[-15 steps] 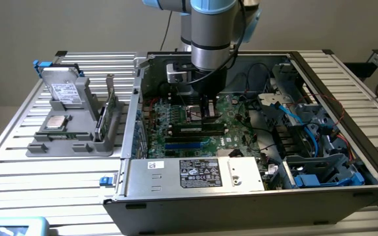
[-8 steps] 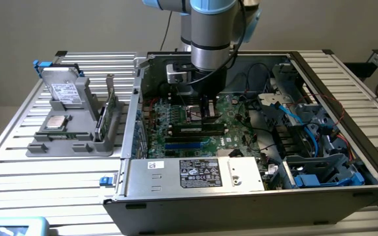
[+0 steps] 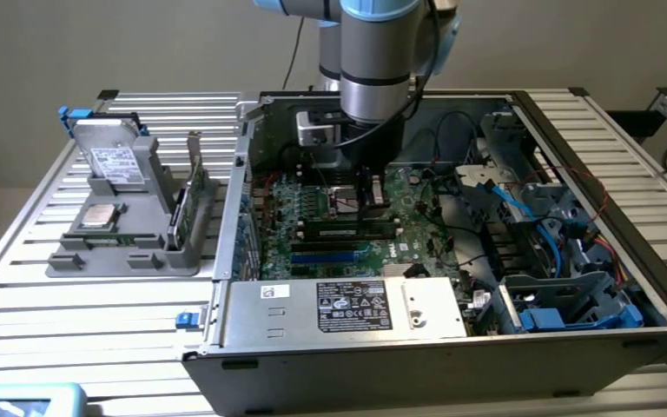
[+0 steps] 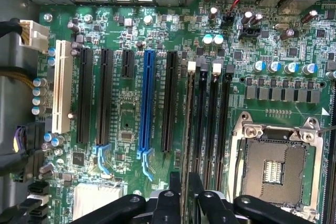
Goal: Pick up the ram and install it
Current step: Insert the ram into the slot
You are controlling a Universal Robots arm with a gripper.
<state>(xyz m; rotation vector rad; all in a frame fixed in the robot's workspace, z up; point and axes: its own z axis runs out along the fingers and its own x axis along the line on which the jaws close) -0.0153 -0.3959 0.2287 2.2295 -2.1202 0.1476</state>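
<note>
Plain beige wall [image 3: 136, 43]; slatted metal table [image 3: 32, 287].

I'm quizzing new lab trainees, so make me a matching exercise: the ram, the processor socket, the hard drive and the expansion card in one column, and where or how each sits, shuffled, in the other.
Things
1. ram
2. processor socket
3. hard drive
4. expansion card

Places or states
A. empty, on the motherboard
B. standing on edge in the grey holder, next to the case
C. edge-on between the pincer's part-open fingers, in a memory slot
D. propped upright at one end of the grey holder, label showing

Pairs: 1-C, 2-A, 3-D, 4-B
</note>
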